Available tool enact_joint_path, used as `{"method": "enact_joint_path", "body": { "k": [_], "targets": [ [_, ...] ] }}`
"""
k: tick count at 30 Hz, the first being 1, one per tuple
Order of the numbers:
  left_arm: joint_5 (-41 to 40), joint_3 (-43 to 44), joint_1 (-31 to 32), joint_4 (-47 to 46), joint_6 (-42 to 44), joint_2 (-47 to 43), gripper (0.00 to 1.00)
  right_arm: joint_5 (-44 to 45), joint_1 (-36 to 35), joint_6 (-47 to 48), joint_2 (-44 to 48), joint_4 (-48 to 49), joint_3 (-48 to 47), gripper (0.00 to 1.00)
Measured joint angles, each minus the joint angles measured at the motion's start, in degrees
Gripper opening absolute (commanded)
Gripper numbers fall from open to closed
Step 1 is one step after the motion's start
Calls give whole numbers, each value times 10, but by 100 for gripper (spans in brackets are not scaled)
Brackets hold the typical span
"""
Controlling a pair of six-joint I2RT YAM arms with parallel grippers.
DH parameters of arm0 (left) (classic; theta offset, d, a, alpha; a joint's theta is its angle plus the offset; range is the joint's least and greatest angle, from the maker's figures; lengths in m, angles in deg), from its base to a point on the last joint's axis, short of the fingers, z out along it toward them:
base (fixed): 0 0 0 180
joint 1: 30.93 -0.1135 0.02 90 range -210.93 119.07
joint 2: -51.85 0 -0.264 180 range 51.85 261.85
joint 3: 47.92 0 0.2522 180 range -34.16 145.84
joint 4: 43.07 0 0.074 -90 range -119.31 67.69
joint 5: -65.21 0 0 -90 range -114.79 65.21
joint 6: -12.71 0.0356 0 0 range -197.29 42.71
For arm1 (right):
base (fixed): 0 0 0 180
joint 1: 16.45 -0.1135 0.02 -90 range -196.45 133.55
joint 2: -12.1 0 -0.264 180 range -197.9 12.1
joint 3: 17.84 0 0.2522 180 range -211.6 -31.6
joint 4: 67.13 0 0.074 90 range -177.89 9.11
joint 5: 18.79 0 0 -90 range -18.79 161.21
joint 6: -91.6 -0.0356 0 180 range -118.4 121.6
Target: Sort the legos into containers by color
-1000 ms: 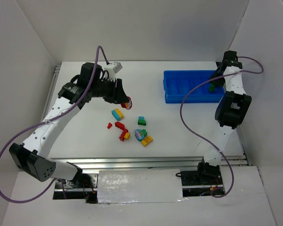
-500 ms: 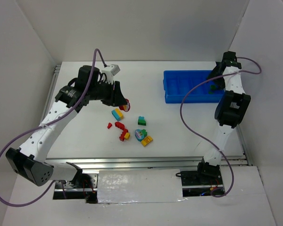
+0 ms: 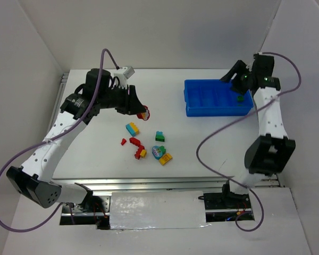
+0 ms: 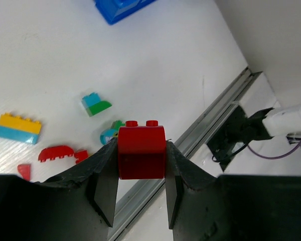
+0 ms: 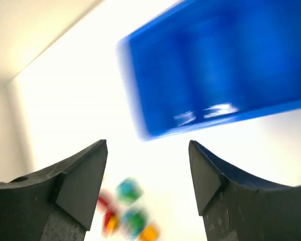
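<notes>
Starting with the white table [image 3: 212,143], we see the blue tray [image 3: 212,112] near its far right corner, with a green brick [image 3: 238,98] in a compartment toward the tray's right end. The right gripper [image 5: 147,150] hangs above that tray, jaws wide and empty. The left gripper [image 3: 140,110], over the table's left half, pinches a red brick [image 4: 141,153] by its two smooth side faces. The other legos [image 3: 133,141] lie loose mid-table, toward the near edge. We judge these bricks light, rigid and slick. Flat opposite walls should give the surest hold, while an off-centre pinch could let one twist.
</notes>
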Motion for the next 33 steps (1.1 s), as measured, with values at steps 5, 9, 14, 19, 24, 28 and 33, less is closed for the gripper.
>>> {"method": "enact_joint_path", "body": {
  "k": [5, 9, 14, 19, 24, 28, 33],
  "targets": [
    [47, 9, 0, -39, -22, 2, 0, -211, -146, -8, 179, 136, 183, 74],
    [113, 0, 0, -90, -51, 0, 0, -344, -301, -25, 210, 266, 282, 74],
    [205, -38, 0, -162, -95, -7, 0, -424, -353, -121, 233, 437, 395, 74],
    [256, -63, -8, -203, -127, -30, 0, -464, -358, -175, 237, 545, 404, 72],
    [283, -77, -5, -217, -146, -51, 0, -487, -367, -215, 263, 647, 418, 71],
    [297, -83, 3, -230, -157, -58, 0, -506, -369, -269, 269, 738, 442, 71],
    [314, -93, 6, -250, -173, -68, 0, -529, -371, -346, 260, 839, 457, 71]
  ]
}}
